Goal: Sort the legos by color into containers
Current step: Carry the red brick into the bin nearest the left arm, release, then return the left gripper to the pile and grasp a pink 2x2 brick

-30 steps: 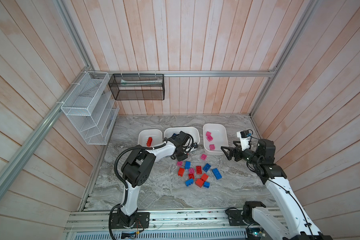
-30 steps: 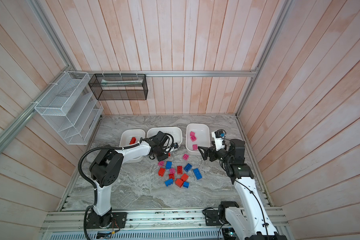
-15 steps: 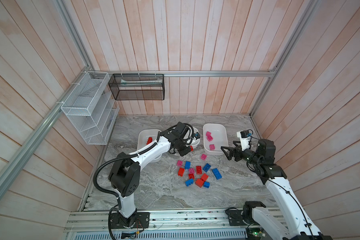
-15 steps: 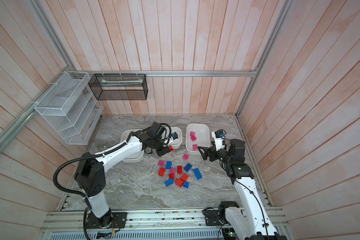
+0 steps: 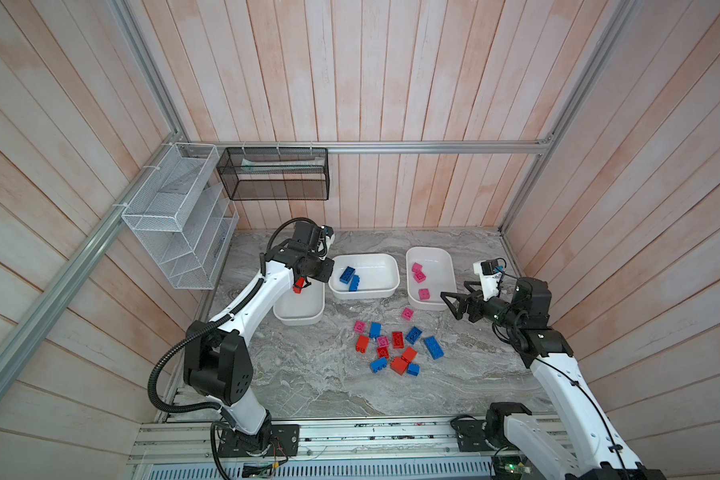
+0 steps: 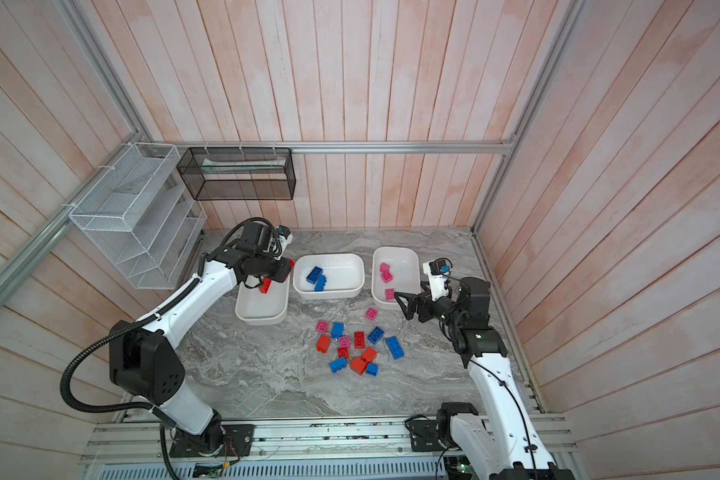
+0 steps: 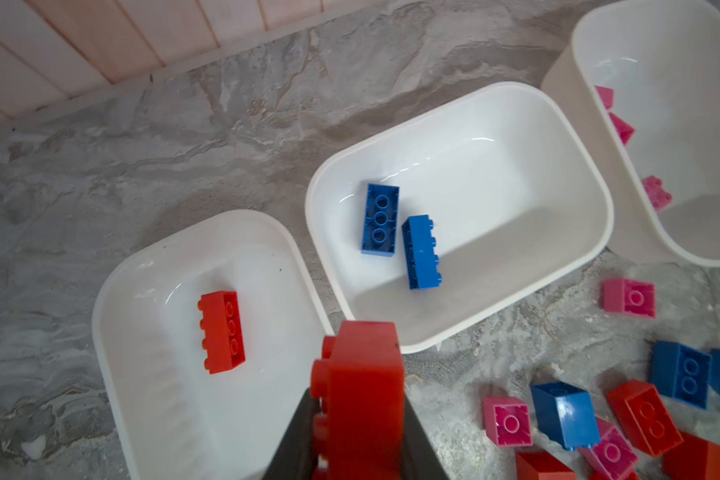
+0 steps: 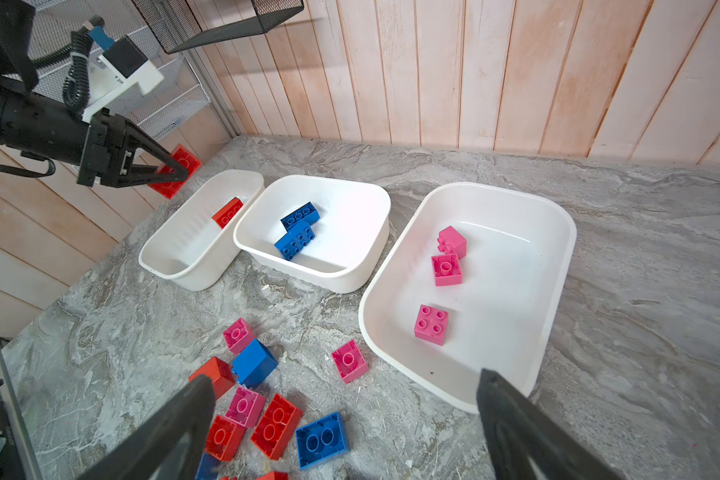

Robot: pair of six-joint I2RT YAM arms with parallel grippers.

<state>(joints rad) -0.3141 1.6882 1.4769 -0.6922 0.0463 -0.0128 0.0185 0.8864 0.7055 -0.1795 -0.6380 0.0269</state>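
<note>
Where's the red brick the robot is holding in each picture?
In a top view: held red brick by the far end of the leftmost tub.
In a top view: same spot.
Left wrist: close up, beside that tub's rim.
Right wrist: in the left gripper, beyond that tub.
Landmark: that tub's lone red brick.

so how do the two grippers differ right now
The left gripper has its jaws shut on a red lego; the right gripper has its jaws wide open, holding nothing. The left gripper hangs by the red-lego tub; the right gripper by the pink-lego tub. Both are raised off the table.
</note>
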